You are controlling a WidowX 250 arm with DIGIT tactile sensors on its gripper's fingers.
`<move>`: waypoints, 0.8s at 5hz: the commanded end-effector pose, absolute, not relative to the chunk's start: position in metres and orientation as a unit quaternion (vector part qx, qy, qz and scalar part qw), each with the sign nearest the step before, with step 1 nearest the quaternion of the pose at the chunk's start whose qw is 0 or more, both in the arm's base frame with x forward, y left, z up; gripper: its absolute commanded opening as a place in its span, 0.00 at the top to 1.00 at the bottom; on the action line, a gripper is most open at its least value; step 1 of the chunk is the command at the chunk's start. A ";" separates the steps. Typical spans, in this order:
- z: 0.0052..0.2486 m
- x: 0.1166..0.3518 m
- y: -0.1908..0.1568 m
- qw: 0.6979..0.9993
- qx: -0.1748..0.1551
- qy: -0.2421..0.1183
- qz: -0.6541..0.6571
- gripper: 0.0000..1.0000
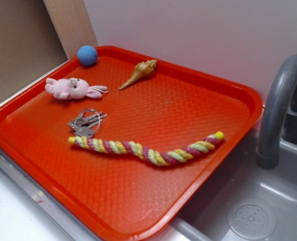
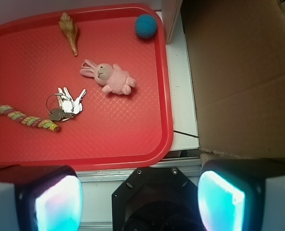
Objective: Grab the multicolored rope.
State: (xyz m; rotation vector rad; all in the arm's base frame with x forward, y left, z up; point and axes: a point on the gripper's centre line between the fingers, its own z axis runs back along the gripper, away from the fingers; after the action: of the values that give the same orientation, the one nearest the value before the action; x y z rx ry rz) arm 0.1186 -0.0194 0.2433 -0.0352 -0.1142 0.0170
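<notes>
The multicolored rope (image 1: 147, 149), twisted in yellow, pink and pale green strands, lies flat across the front half of the red tray (image 1: 138, 206). In the wrist view only one end of the rope (image 2: 24, 117) shows at the left edge, touching the keys. My gripper (image 2: 140, 202) is open, its two glowing pads far apart with nothing between them. It hangs high above the tray's near edge and the white counter, well away from the rope. The exterior view does not show the gripper.
A bunch of keys (image 1: 85, 122) lies right beside the rope's left end. A pink plush bunny (image 1: 70, 88), a blue ball (image 1: 87, 55) and a seashell (image 1: 139, 73) sit at the tray's back. A grey faucet (image 1: 279, 110) and sink stand to the right, cardboard (image 2: 243, 77) beside the tray.
</notes>
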 end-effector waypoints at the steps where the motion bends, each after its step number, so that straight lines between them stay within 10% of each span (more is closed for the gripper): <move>1: 0.243 0.119 -0.019 0.998 -0.018 -0.057 0.008 0.00; 4: 0.244 0.152 -0.106 0.944 0.030 -0.166 -0.282 0.00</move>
State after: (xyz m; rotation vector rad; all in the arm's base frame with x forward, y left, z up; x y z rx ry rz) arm 0.1545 -0.1024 0.2312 0.0762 -0.2911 -0.5789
